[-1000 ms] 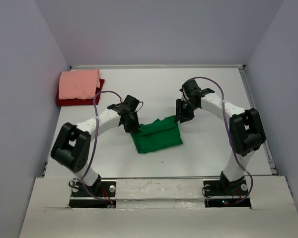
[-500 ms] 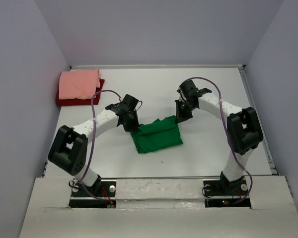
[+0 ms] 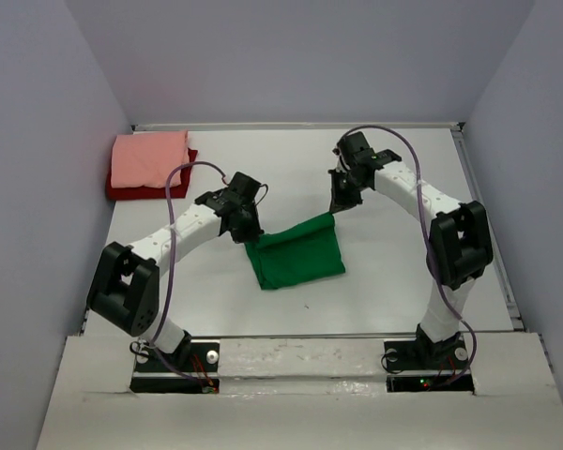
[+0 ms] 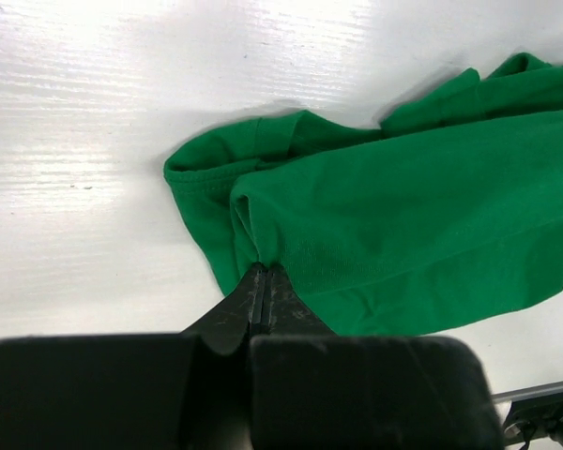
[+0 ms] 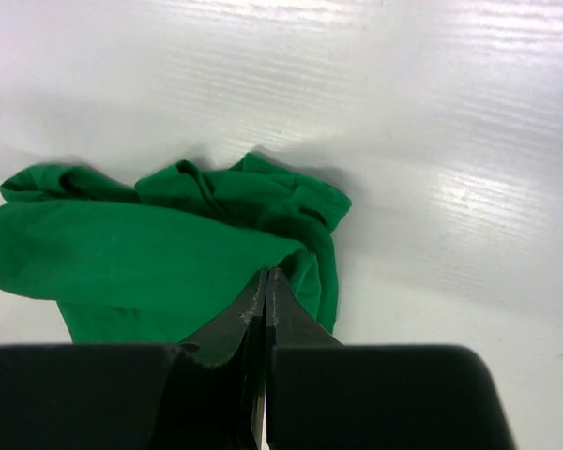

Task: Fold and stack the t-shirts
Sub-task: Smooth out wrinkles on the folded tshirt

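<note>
Right gripper (image 3: 337, 210) now pinches the green t-shirt (image 3: 296, 258) at its far right corner; jaws stood apart before. It and the left gripper (image 3: 248, 234) sit farther from the bases. The shirt's far edge runs straighter and is apparently lifted.

White table inside a pale grey booth

The table (image 3: 394, 281) is white and matt, and in both wrist views its surface shows fine parallel streaks with soft patches of reflected light. Three plain walls stand around it: the back wall (image 3: 300, 56), the left wall (image 3: 38, 187) and the right wall (image 3: 544, 187), all pale grey with a light violet tone. A thin raised strip (image 3: 300, 125) runs along the far edge of the table. A white panel (image 3: 300, 394) lies across the near edge.
</note>
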Motion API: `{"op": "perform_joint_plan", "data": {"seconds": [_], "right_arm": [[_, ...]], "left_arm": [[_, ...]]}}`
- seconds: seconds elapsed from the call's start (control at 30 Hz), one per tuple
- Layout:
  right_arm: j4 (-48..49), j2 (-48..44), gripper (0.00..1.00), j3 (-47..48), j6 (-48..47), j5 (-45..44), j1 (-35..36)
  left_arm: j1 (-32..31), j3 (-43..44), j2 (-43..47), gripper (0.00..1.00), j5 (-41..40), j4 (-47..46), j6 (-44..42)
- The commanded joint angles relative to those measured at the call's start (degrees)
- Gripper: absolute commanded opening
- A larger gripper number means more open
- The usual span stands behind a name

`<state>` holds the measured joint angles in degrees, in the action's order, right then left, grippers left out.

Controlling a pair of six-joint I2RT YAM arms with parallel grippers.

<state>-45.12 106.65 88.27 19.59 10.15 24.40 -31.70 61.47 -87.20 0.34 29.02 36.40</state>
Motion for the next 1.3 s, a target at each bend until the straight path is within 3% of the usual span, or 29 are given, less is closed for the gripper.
{"op": "perform_joint_plan", "data": {"seconds": [0.0,0.4,0.93,1.27], "right_arm": [[-2.2,2.6,0.0,4.7,-1.6,-2.7,0.3],[-0.9,12.3,0.0,9.8,-3.9,-1.7,0.3],[-2.2,18.4,0.0,20.4,-5.7,-1.1,0.3],[-4.3,23.2,0.0,24.9,-6.8,0.1,0.3]], "left_arm": [[0.3,3.0,1.5,0.0,-1.8,1.6,-1.5],[1.0,5.6,-0.7,0.0,-1.9,1.7,-3.0],[3.1,3.6,-2.4,0.0,-1.8,0.5,-3.2],[9.2,8.2,-12.7,0.02,-1.7,-1.2,-3.9]]}}
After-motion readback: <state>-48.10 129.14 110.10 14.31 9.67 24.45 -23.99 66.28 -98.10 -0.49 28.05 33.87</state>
